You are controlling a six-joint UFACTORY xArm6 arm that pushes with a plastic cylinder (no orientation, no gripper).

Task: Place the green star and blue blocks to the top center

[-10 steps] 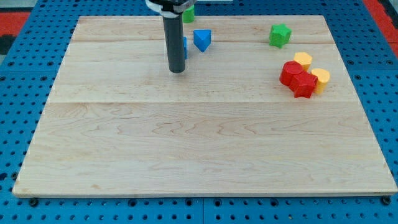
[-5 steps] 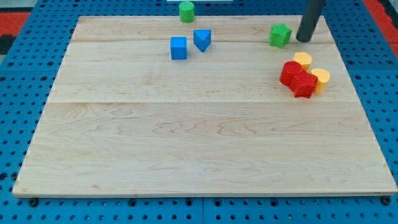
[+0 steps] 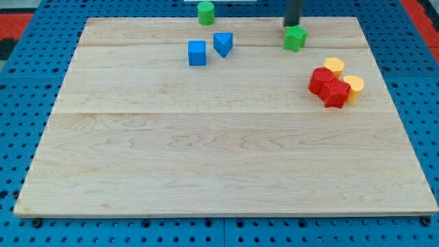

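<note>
The green star (image 3: 295,38) lies near the board's top edge, right of centre. My tip (image 3: 293,25) stands just above it in the view, touching or nearly touching its top side. A blue cube (image 3: 197,53) and a blue triangular block (image 3: 222,43) lie side by side near the top, left of centre. A green cylinder (image 3: 205,12) stands at the board's top edge above them.
Two red blocks (image 3: 327,85) and two yellow blocks (image 3: 334,66) (image 3: 354,86) cluster at the view's right. The wooden board (image 3: 219,151) lies on a blue pegboard surface.
My tip went from beside the blue cube to the green star's right, then to above the star. The star has slid left by a little.
</note>
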